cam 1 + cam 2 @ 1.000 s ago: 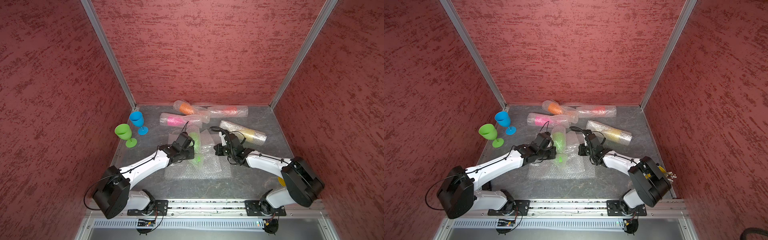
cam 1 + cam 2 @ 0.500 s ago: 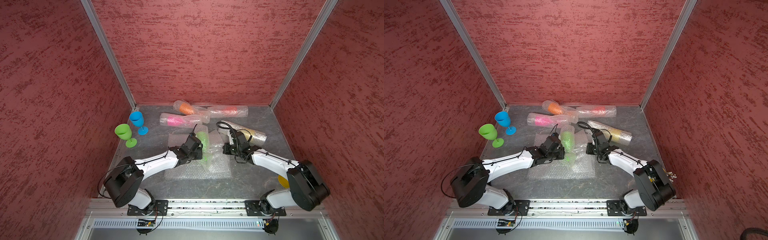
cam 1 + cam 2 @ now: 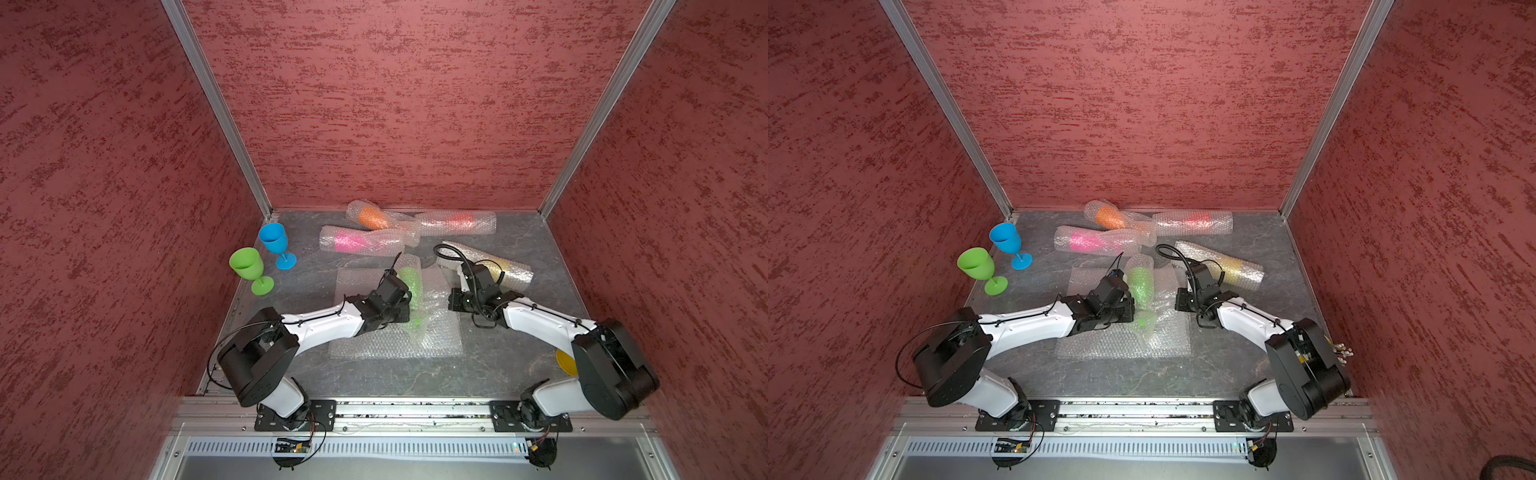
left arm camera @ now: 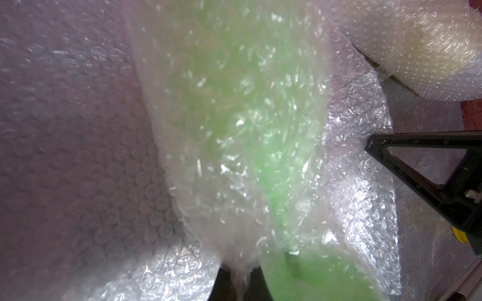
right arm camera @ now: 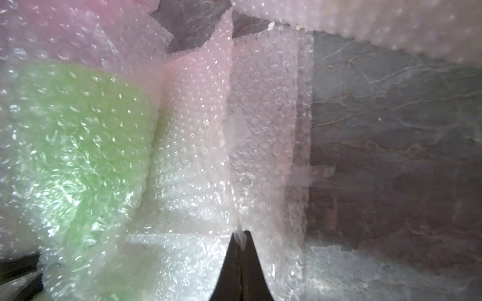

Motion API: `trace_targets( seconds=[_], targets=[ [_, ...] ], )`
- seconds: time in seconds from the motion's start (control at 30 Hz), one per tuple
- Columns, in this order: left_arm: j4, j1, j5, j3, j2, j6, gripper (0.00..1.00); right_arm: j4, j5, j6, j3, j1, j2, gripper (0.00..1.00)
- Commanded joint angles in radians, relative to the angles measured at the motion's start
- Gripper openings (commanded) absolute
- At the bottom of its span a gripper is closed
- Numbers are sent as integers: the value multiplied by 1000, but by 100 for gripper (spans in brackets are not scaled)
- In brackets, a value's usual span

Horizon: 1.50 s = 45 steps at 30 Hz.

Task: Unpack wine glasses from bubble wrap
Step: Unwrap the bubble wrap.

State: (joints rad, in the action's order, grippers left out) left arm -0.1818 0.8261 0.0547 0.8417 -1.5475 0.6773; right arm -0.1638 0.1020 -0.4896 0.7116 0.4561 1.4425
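Note:
A green wine glass [image 3: 409, 282] lies in the middle of the floor, loosely rolled in bubble wrap [image 4: 234, 104]. My left gripper [image 3: 408, 309] is at its stem end, shut on a pinch of that bubble wrap [image 4: 241, 276] beside the green foot [image 4: 313, 281]. My right gripper [image 3: 450, 300] is on the other side, shut on the wrap's loose edge [image 5: 240, 234]. A bare green glass [image 3: 249, 268] and a blue one [image 3: 275, 243] stand upright at the left. Wrapped rolls showing pink [image 3: 357, 241], orange [image 3: 372, 216], red [image 3: 457, 220] and yellow [image 3: 498, 268] lie at the back.
A flat sheet of bubble wrap [image 3: 386, 345] lies under the green roll. A yellow round thing [image 3: 565, 361] shows partly behind the right arm's base. Red walls close in three sides. A metal rail [image 3: 415, 409] runs along the front.
Both grippers have moved to the right, and the green roll has shifted right with its wrap loosening. Both grippers have stayed shut.

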Motion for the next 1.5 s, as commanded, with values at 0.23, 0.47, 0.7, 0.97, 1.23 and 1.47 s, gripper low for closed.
trace_targets(
  seconds=[0.23,0.47,0.7,0.97,1.23,1.47],
  targets=[
    [-76,-1,63,5,-21,-2,40,25,-67,-44,-28,-12,69,0],
    [-191,-13,126,36,17,-20,60,81,-78,-82,-71,-11,112,0],
    [-259,-83,157,5,138,-24,64,93,-94,-109,-84,-12,78,0],
    [-300,-126,124,9,209,-44,65,41,-2,-145,-31,-11,-17,0],
    [-334,-107,71,38,219,-48,68,68,79,-258,-115,-11,-104,0],
    [-351,26,-117,217,103,-131,70,100,41,-248,-127,-12,-75,0]
  ],
)
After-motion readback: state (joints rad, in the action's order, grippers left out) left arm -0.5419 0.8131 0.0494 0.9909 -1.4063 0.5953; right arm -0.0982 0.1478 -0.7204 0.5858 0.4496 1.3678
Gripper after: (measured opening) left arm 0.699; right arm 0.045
